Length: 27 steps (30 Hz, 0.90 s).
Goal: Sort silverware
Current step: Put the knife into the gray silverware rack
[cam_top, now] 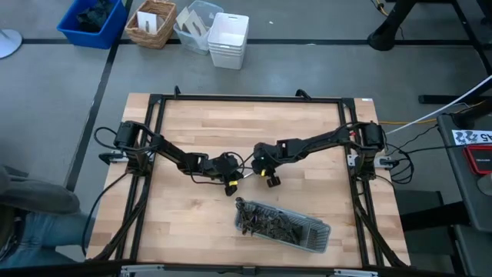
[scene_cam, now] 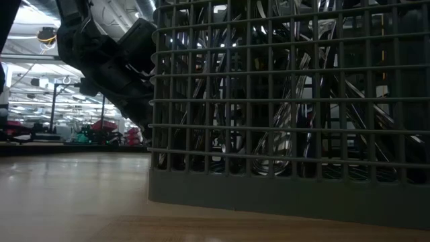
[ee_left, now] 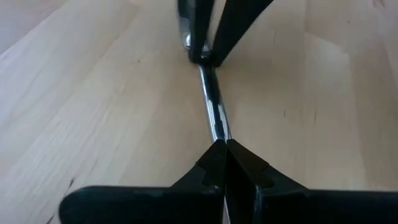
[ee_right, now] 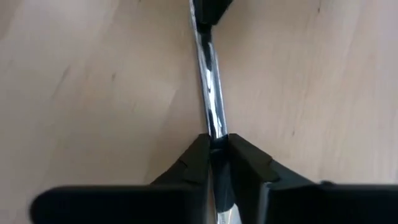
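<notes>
- Left gripper (ee_left: 221, 146) pinches one end of a slim, shiny utensil (ee_left: 211, 102).
- Right gripper (ee_right: 214, 140) pinches the opposite end; its long axis spans between them above the wooden bench (cam_top: 200, 123).

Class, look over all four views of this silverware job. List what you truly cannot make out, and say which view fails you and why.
- Kind of piece held: both wrist views show only a shiny handle between the left gripper and right gripper; its ends are hidden by fingers.
- Count and kinds of silverware in the mesh tray: too small in the high view; screened by mesh in the low view.
- Low view: the tray fills most of the frame, cutting off both grippers.
</notes>
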Each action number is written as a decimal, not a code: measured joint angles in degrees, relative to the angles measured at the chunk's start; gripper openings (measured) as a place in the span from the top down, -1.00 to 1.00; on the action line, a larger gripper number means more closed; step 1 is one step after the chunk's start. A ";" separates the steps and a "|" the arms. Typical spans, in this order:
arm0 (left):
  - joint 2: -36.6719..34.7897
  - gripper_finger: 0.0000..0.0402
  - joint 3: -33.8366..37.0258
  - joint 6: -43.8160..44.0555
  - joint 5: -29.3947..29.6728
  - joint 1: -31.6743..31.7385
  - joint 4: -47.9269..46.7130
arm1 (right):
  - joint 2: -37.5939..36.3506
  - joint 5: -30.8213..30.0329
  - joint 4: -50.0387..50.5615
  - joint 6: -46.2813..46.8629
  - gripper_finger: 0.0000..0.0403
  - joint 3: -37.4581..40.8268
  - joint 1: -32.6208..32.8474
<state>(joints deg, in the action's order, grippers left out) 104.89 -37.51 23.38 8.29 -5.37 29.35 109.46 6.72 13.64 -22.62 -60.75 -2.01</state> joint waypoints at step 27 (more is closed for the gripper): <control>-0.12 0.98 -0.10 -4.77 0.33 -0.55 1.39 | 0.45 4.39 -9.06 1.56 0.92 0.39 0.17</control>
<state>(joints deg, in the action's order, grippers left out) 104.77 -37.60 18.61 8.62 -5.91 30.74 109.91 11.11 4.58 -21.06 -60.36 -1.85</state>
